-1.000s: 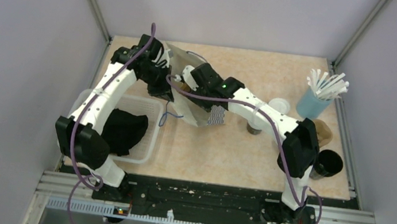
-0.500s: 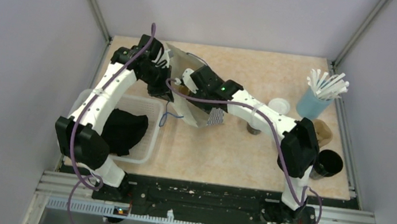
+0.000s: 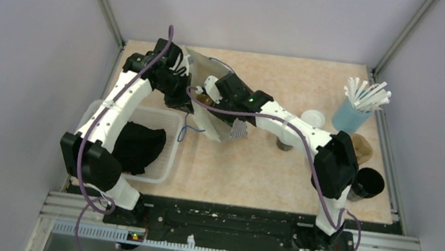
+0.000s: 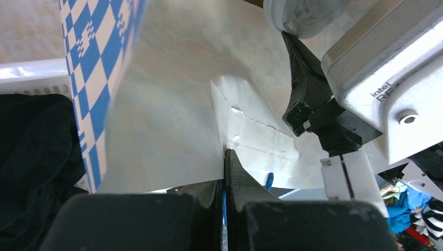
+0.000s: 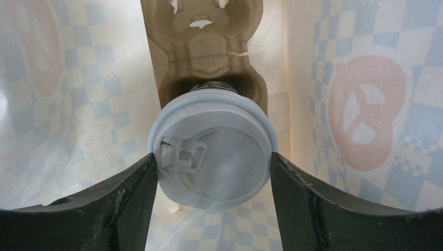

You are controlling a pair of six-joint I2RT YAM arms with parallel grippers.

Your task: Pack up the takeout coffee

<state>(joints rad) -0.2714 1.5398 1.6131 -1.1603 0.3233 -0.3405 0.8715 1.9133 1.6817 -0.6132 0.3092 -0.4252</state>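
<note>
The right gripper (image 5: pixel 211 175) clamps a cup (image 5: pixel 214 141) by its lid, one finger on each side, deep inside the bag (image 5: pixel 360 78) at the carrier (image 5: pixel 201 47); whether the cup is seated in the carrier cannot be told. The left gripper (image 4: pixel 225 172) is closed, pinching the bag's edge. The second cup (image 3: pixel 283 145) stands on the table (image 3: pixel 252 175), right of its middle, partly under the right arm.

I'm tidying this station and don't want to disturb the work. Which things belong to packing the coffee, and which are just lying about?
In the job: lidded cup between the right fingers; paper bag pinched by the left fingers; cardboard carrier inside the bag; second cup under the right arm.
Lying about: loose lid; straw holder; black cup; basket with dark cloth.
</note>
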